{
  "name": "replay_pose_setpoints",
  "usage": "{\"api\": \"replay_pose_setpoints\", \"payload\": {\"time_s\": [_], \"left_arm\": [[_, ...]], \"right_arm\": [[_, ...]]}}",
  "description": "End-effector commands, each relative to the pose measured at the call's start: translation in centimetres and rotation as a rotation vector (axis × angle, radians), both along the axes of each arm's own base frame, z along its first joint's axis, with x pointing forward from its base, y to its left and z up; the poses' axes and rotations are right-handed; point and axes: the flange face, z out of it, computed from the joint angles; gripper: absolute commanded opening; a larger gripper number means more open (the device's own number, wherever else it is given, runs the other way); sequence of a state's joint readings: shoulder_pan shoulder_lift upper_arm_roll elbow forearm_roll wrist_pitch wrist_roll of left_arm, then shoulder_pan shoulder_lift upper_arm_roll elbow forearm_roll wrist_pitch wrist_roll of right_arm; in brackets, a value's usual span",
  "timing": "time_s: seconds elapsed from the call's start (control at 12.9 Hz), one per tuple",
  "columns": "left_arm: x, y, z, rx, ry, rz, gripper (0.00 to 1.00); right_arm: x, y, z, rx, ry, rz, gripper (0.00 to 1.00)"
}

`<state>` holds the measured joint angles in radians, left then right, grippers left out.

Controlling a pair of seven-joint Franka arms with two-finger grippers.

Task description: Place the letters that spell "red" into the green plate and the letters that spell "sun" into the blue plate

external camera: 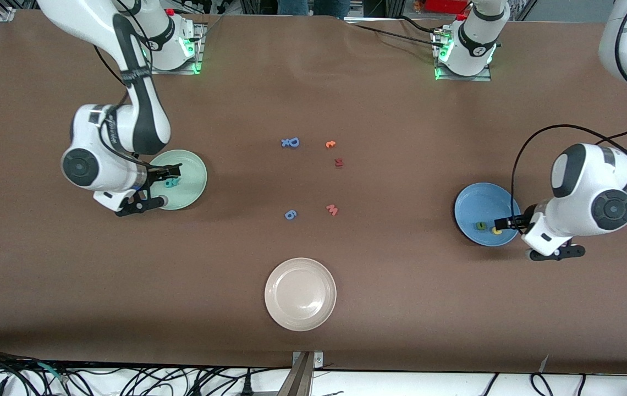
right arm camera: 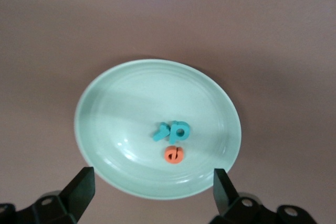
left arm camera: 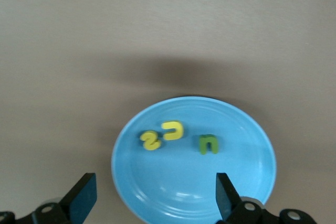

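Wrist views show left hand (left arm camera: 152,200) and right hand (right arm camera: 152,198) wide, empty.

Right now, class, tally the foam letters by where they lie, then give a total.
In the blue plate: 3
In the green plate: 3
On the bare table: 6
In the cream plate: 0
Total: 12

surface (external camera: 401,308): brown, matt, cloth-like cover, faint wrinkle near bases. green plate (right arm camera: 115,103): smooth plastic, glossy, small light glints. blue plate (left arm camera: 247,156): same glossy plastic, ringed rim. white plate (external camera: 291,313): smooth, soft sheen. letters in plates, s (left arm camera: 150,140), n (left arm camera: 208,144), e (right arm camera: 174,155): matt foam, soft edges. arm shells white glossy plastic, joints black. hand fingers (right arm camera: 223,190) matt black.
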<state>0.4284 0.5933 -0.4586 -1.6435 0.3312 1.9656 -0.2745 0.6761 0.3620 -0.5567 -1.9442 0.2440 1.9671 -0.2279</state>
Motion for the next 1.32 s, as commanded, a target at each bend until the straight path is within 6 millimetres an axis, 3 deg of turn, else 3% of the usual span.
{"api": "replay_pose_setpoints", "payload": {"time_s": [0.0, 0.16, 0.23, 0.31, 0.47, 0.54, 0.78, 0.93, 1.09, 1.24], "left_arm": [[0.1, 1.5, 2.8, -0.007, 0.041, -0.049, 1.00], [0.0, 2.6, 3.9, -0.018, 0.075, -0.096, 1.00], [-0.3, 3.1, 5.3, -0.038, 0.067, -0.131, 1.00], [-0.9, 4.2, 6.3, -0.079, 0.068, -0.142, 1.00], [-2.5, 5.3, 9.5, -0.173, 0.082, -0.142, 1.00], [-3.5, 5.1, 11.7, -0.182, 0.092, -0.147, 1.00], [-6.6, 2.5, 20.9, -0.084, 0.043, -0.156, 1.00], [-7.7, 0.7, 25.7, -0.062, -0.030, -0.121, 1.00], [-8.3, -1.3, 29.0, -0.052, -0.095, -0.114, 1.00], [-8.3, -1.5, 30.1, -0.051, -0.116, -0.120, 1.00]], "right_arm": [[0.5, -0.2, 8.9, 0.060, -0.015, -0.075, 1.00], [1.7, -0.9, 17.4, 0.070, -0.011, -0.096, 1.00], [1.8, -1.7, 20.5, 0.062, 0.016, -0.098, 1.00], [1.9, -2.0, 22.2, 0.058, 0.013, -0.098, 1.00], [1.7, -2.9, 23.6, 0.035, -0.003, -0.110, 1.00], [1.6, -4.6, 24.2, 0.012, -0.013, -0.120, 1.00], [1.4, -3.4, 26.6, -0.011, -0.069, -0.076, 1.00], [1.8, -4.3, 27.7, 0.008, -0.100, -0.075, 1.00], [1.3, -5.0, 29.3, -0.044, -0.138, -0.053, 1.00], [0.4, -5.3, 30.8, -0.057, -0.160, -0.059, 1.00]]}}
